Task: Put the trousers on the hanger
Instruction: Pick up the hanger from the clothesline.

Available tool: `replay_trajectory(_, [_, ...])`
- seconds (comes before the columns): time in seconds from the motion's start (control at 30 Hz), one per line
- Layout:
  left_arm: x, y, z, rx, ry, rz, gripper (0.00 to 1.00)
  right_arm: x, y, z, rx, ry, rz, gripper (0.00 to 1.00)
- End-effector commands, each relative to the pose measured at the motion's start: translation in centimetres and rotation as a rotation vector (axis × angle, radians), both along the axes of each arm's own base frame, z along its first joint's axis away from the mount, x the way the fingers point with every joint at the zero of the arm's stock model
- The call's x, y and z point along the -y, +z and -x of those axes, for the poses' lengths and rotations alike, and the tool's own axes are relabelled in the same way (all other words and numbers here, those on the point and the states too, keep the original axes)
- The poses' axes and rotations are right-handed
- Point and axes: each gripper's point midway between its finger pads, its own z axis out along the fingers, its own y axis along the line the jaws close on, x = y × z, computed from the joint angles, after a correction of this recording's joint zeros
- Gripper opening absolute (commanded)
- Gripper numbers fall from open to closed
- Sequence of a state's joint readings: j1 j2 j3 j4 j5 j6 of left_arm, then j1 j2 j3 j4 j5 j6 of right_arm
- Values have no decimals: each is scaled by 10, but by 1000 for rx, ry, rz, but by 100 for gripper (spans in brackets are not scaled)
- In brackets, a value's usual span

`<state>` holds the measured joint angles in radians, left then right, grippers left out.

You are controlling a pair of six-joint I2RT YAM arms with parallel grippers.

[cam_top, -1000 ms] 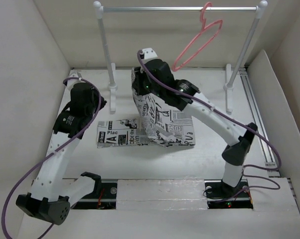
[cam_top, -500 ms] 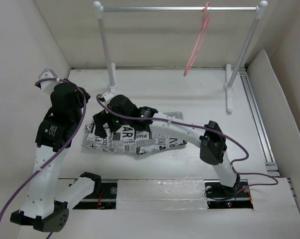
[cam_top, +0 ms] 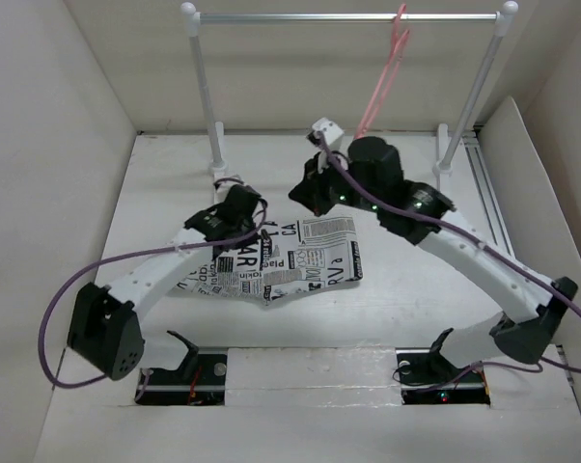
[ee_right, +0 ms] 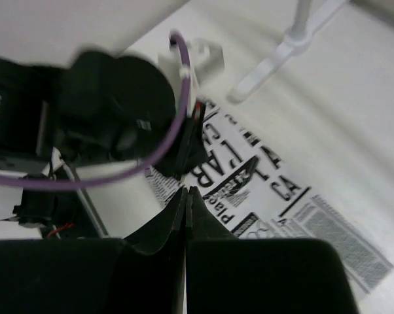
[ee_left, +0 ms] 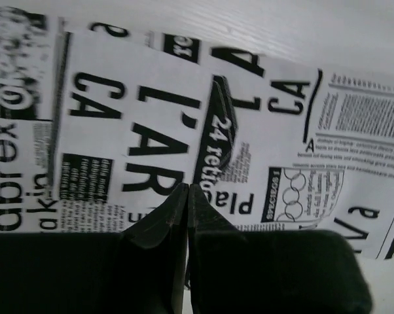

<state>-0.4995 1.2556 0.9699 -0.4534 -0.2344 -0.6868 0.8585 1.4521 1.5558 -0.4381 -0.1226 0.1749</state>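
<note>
The white table (cam_top: 416,299) fills the floor of my walled bay. At its far edge stands the white-and-silver rail (cam_top: 300,16), its bar carried on two posts.

The trousers (cam_top: 305,258) lie on the table in front of the rail, a flattish, partly folded heap of white cloth covered in black newspaper print. They sit about midway between my two arms, nearer the left post than the right. They are not on the hanger.

The pink hanger (cam_top: 379,87) hangs by its hook from the bar, near the right post. From above I see it almost edge-on, its frame slanting down and to the left, well apart from the trousers.

My left claw (ee_left: 187,190) is low over the left part of the trousers, its fingers pressed together with no cloth showing between them. The tips do not touch the cloth.

My right claw (ee_right: 186,191) hangs above the far edge of the trousers, jaws together and gripping nothing. Its blurred camera looks past the tips at my left wrist.
</note>
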Motion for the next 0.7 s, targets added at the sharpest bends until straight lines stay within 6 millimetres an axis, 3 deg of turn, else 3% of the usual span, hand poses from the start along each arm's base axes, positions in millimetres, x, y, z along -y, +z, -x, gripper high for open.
replay_trajectory(0.0, [42,71,-22,186,-48,12,0,47,53,-10,121,-38,1,1])
replay_trajectory(0.03, [37,62,-27,162,-21,-111,0,83,82,-28,162,-124,-41,3])
replay_trajectory(0.07, [51,70,-25,178,-47,-148,0,97,95,-35,178,-133,-65,7])
replay_trajectory(0.1, [56,94,-29,218,-33,-168,0,114,103,-45,191,-165,-84,8])
replay_trajectory(0.13, [56,93,-36,225,-6,-220,0,151,115,-71,221,-258,-103,10])
replay_trajectory(0.2, [65,98,-40,233,-10,-205,0,168,120,-87,205,-248,-154,16])
replay_trajectory(0.23, [81,96,-39,224,-82,-161,0,193,126,-107,224,-301,-176,30])
replay_trajectory(0.3, [92,83,-42,218,-137,-85,0,198,117,-130,172,-287,-216,39])
replay_trajectory(0.37, [109,85,-30,229,-237,17,0,210,112,-157,153,-317,-233,56])
replay_trajectory(0.4, [111,68,-21,204,-269,32,0,209,112,-163,141,-318,-253,62])
replay_trajectory(0.43, [120,82,-18,249,-301,107,0,213,115,-172,152,-332,-267,72])
replay_trajectory(0.53, [120,64,-8,218,-324,125,0,204,113,-190,134,-282,-335,82])
replay_trajectory(0.6, [118,50,-4,181,-335,103,4,198,102,-199,81,-263,-375,85])
replay_trajectory(0.67, [119,35,3,137,-348,81,12,187,106,-202,97,-219,-414,86])
